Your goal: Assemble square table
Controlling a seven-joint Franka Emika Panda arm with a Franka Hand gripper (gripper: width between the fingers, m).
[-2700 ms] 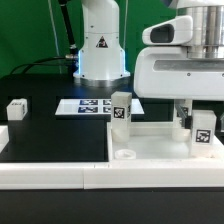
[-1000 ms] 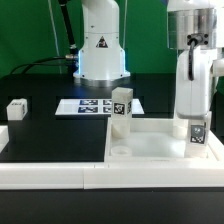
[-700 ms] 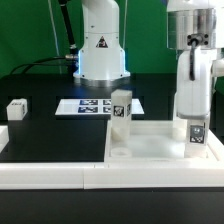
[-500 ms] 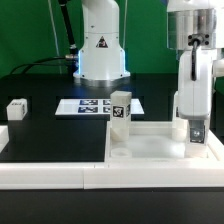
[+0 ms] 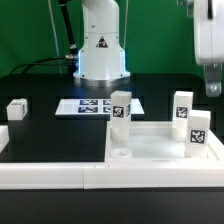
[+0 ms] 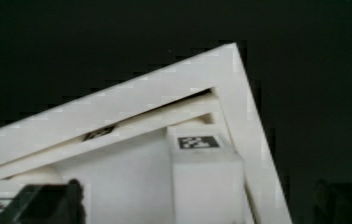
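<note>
Square table (image 5: 150, 142) lies on the bench (image 5: 55, 135) against the border wall (image 5: 60, 172). Three legs stand upright on it (image 5: 120, 109) (image 5: 182, 108) (image 5: 199, 129); a fourth (image 5: 16, 109) sits well apart. Fingers (image 5: 212, 88) raised; open

Black table (image 5: 50, 140), square table (image 5: 150, 147), marker board (image 5: 85, 105)

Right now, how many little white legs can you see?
4. Three stand upright on the square table: one leg at its far corner on the exterior view's left, two legs near its right side. A fourth leg lies apart, far left.
</note>
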